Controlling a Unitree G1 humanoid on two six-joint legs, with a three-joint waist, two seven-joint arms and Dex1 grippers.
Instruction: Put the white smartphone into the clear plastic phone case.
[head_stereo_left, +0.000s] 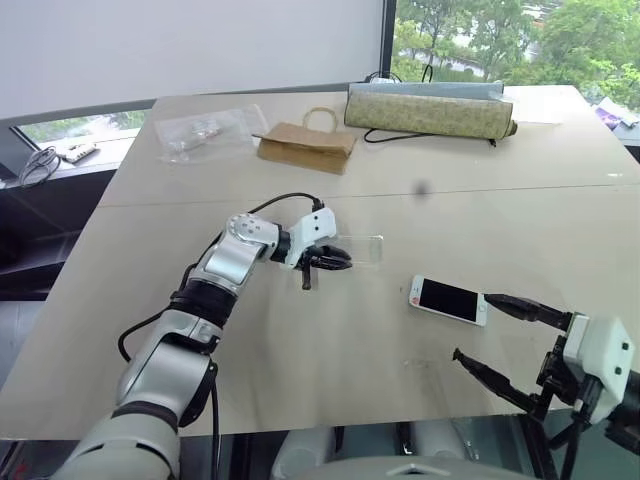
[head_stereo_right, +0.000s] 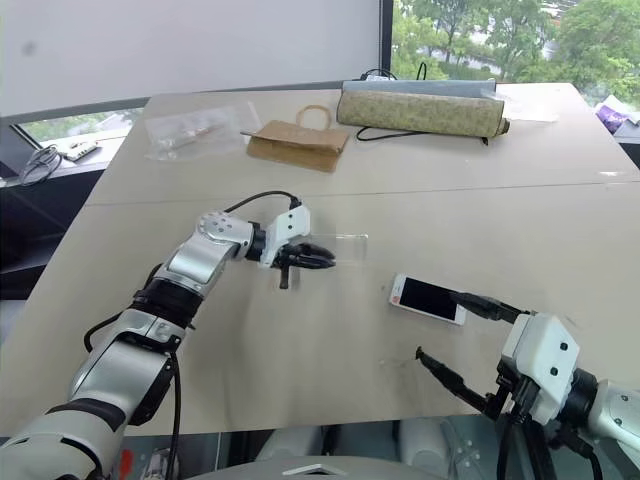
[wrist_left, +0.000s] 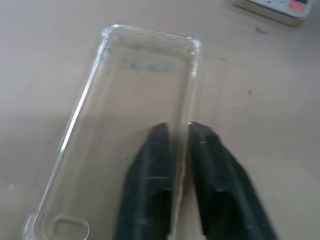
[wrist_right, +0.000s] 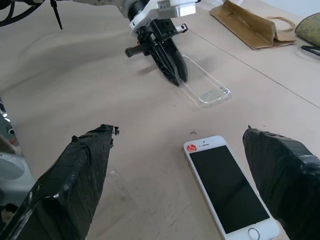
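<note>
A pale wooden worktop stands before a window with green trees outside. Along its far side lie a long olive fabric roll, a flat brown paper bag with a loop handle, and a crinkled clear plastic bag holding small items.

Near the middle of the worktop, the left pincer has its two black fingers pressed together on one long side wall of the clear plastic phone case. In the left wrist view one finger sits inside the shell and the other outside, with the thin rim pinched between them. The case reaches out past the fingertips towards the robot's right, its open side up; whether it rests on the worktop or is raised slightly cannot be told.

The white smartphone lies flat on the worktop, screen up, well apart from the case and nearer the robot's right side. A small red mark sits at the end that faces the case.

The right pincer is spread wide and holds nothing. In the right wrist view its two fingers flank the phone, one on each side, without touching it.
</note>
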